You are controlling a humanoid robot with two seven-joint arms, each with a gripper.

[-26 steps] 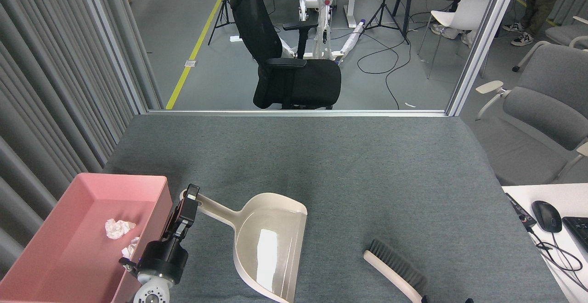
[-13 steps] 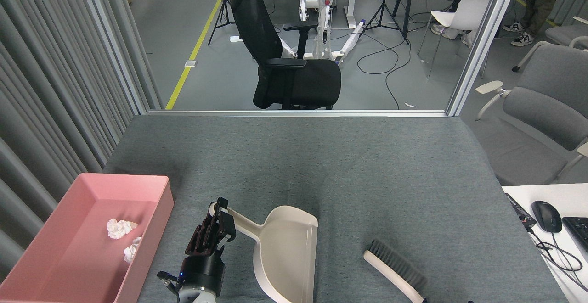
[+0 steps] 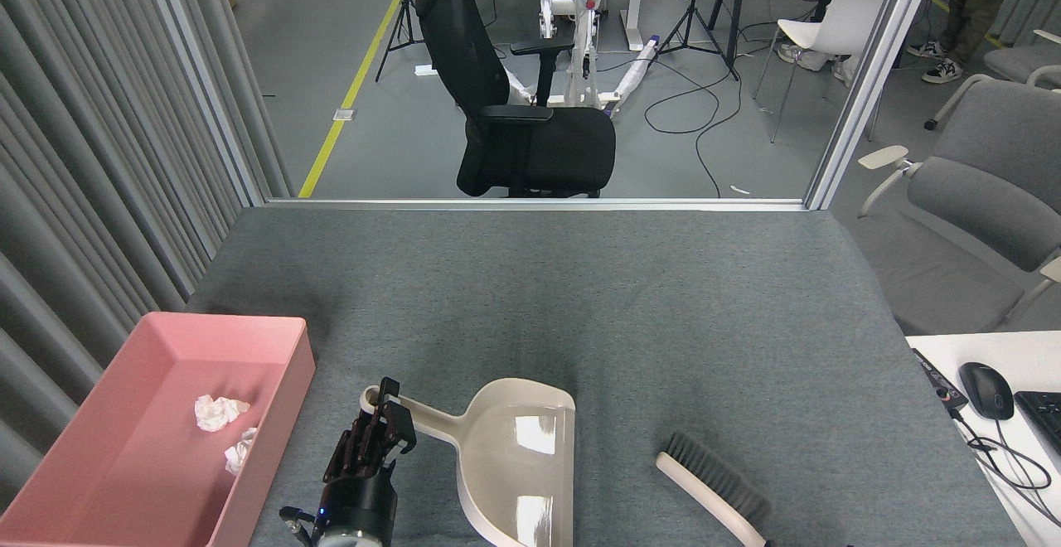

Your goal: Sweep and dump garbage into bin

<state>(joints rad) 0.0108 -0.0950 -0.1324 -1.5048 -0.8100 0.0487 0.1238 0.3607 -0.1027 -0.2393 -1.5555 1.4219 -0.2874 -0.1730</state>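
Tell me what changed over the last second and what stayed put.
The left gripper, shut on the dustpan handle, carried it rightward away from the pink bin and lowered it toward the grey table, the scoop levelling out. It has not let go. The two tissue wads lie in the bin as before, and the brush has not moved. The right gripper is out of view.

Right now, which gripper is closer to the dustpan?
Left. The left gripper is at the dustpan handle's end, seemingly gripping it. The right gripper is out of view.
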